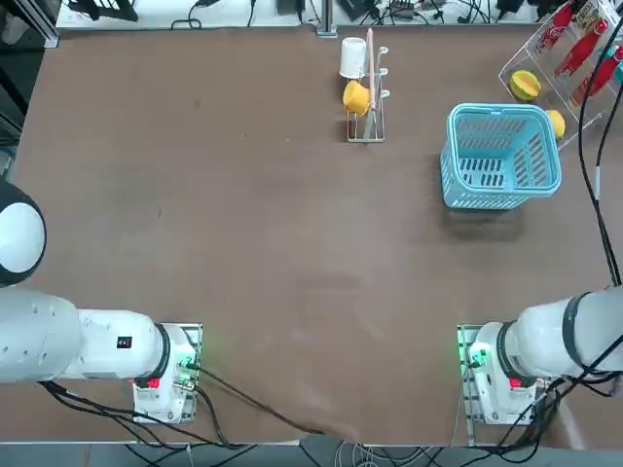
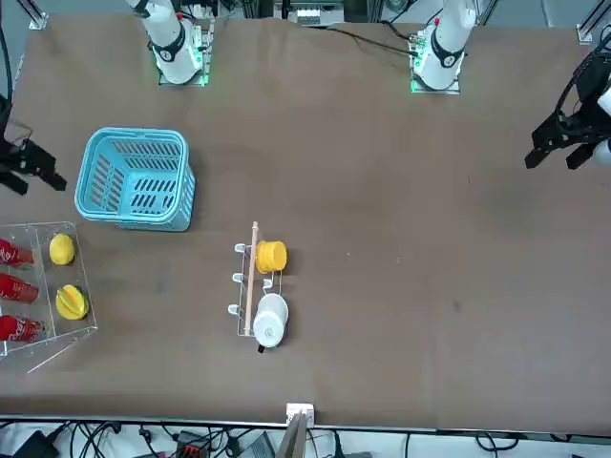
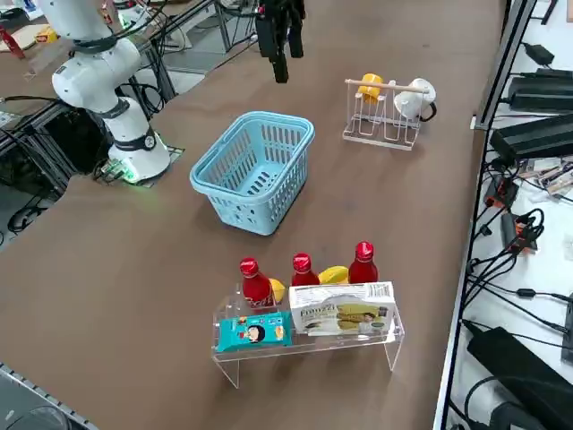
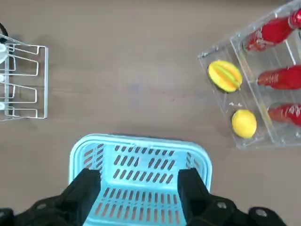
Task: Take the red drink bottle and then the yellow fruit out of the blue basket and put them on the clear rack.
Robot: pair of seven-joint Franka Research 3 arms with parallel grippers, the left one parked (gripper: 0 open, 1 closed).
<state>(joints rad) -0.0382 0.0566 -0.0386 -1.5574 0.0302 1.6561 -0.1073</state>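
Above the basket [image 4: 141, 183], the right gripper [image 4: 138, 186], cut off at the wrist view's edge, gapes empty.

The top view's edge crops the clear rack [image 1: 533, 60]; its right wrist view edge cuts off the cup stand [image 4: 28, 89].

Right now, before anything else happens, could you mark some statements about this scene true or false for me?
1. The robot's right gripper is open above the blue basket. True.
2. The round yellow fruit lies in the blue basket. False: it is on the clear rack.
3. Three red bottles are on the clear rack. True.
4. The yellow cup stands inside the basket. False: it is on the wire stand.
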